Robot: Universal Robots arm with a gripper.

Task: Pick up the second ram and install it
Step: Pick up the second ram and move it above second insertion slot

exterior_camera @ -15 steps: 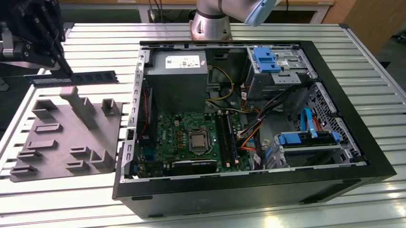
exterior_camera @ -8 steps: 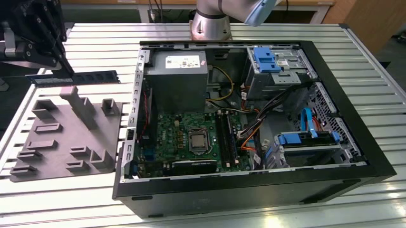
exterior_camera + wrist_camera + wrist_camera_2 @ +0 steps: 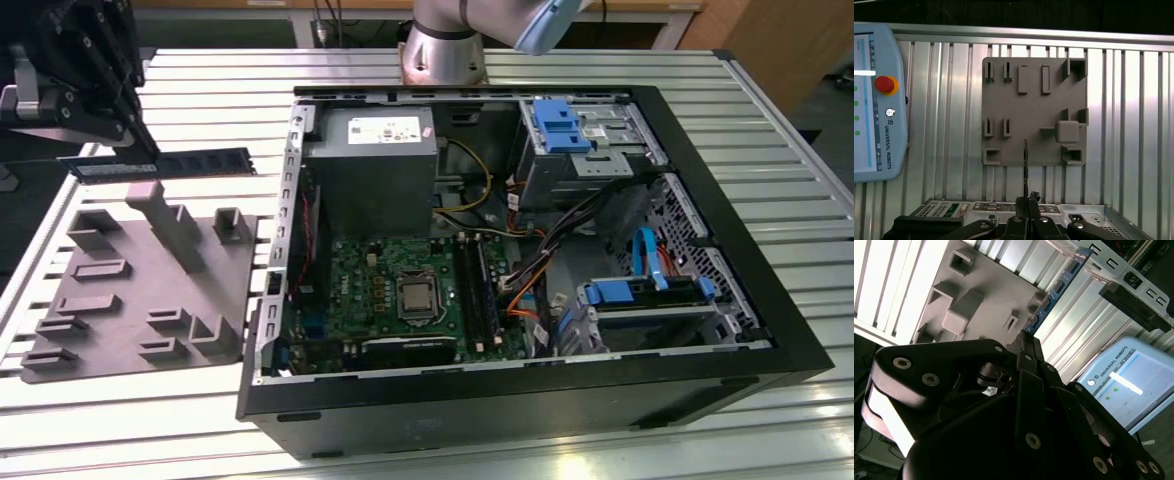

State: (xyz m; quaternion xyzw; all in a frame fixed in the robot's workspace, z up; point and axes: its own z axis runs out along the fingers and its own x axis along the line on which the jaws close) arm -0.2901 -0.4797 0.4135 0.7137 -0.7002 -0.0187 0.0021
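1. Claw (image 3: 134,148): pressed together on the second ram (image 3: 200,161), pinching its flat faces off-centre. The longer part juts toward the exterior view's right.
2. Position: the board hangs level above the grey holder plate (image 3: 134,290) on the slatted counter (image 3: 200,75) and touches neither. In the first wrist view it shows edge-on (image 3: 1025,165), running straight out from the claw (image 3: 1027,201).
3. Destination: the open computer case (image 3: 534,400) lies just beside the plate. The black slots (image 3: 474,290) on its green motherboard (image 3: 380,270) are well apart from the board. I cannot tell whether any slot is filled.
4. Handling, in my judgement: the board is light, stiff, thin and fragile. The chips and the gold contact edge should not be touched. The proper hold is on the flat faces, near the long edge opposite the contacts.
5. Risk, in my judgement: an off-centre grip leaves a long free lever, so a skewed entry could strain the board or the slot.
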